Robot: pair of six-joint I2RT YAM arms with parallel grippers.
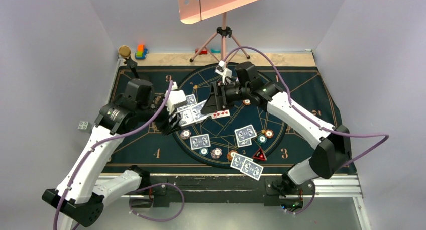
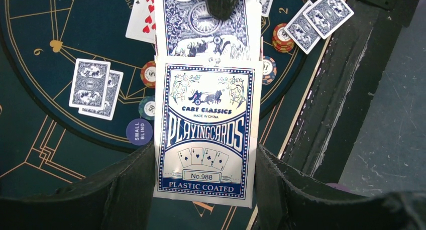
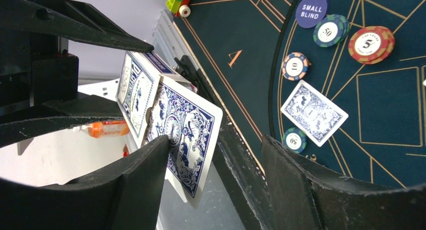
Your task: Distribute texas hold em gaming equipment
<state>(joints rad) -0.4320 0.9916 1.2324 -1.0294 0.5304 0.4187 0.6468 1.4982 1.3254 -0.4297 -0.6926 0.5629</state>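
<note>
Clamping the card box (image 2: 206, 120), left hand (image 2: 206, 162) grips its long edges.

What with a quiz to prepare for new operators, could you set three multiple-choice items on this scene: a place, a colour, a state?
1. Where is the SMALL BLIND disc? A on the mat beside a teal chip; B off the mat; C in mid-air.
2. What colour are the face-up card's pips? A black; B red; C green.
3. The left gripper's jaws are: A open, empty; B shut on a chip; C shut on the card box.
Answers: A, it lies by the chip marked 50; B, red hearts show; C, the box sits clamped between them.
</note>
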